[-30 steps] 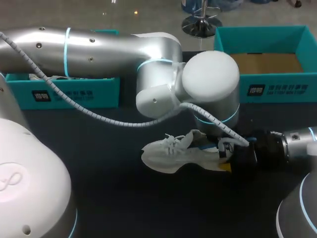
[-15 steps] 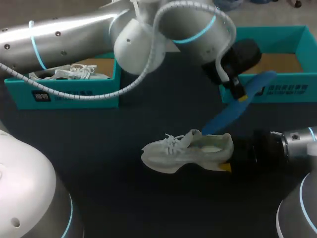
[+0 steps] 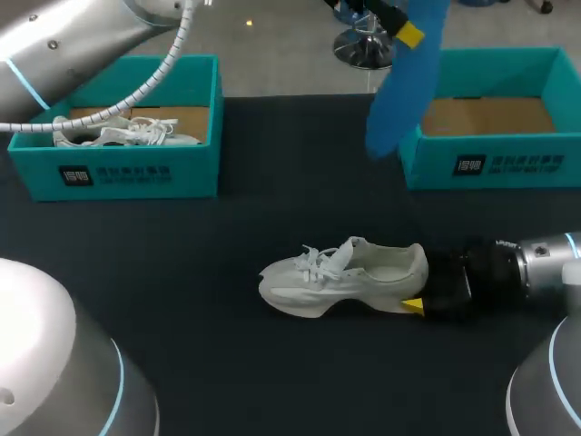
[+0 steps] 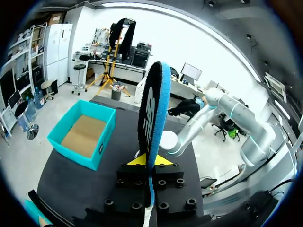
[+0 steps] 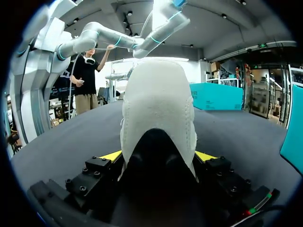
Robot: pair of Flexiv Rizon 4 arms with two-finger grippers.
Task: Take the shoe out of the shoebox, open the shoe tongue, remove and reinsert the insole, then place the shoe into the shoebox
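Insole (image 3: 408,82) lifted high, shoe (image 3: 345,277) held — right pincer (image 5: 158,156)

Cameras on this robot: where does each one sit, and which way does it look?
Head view: above and behind, looking down on the table; left arm, right arm show.
Left wrist view: high up, looking down past the left pincer, shut on the blue insole.
Right wrist view: low over the table, looking along the right pincer, shut on the white shoe.
Shared: head and left wrist show the insole.
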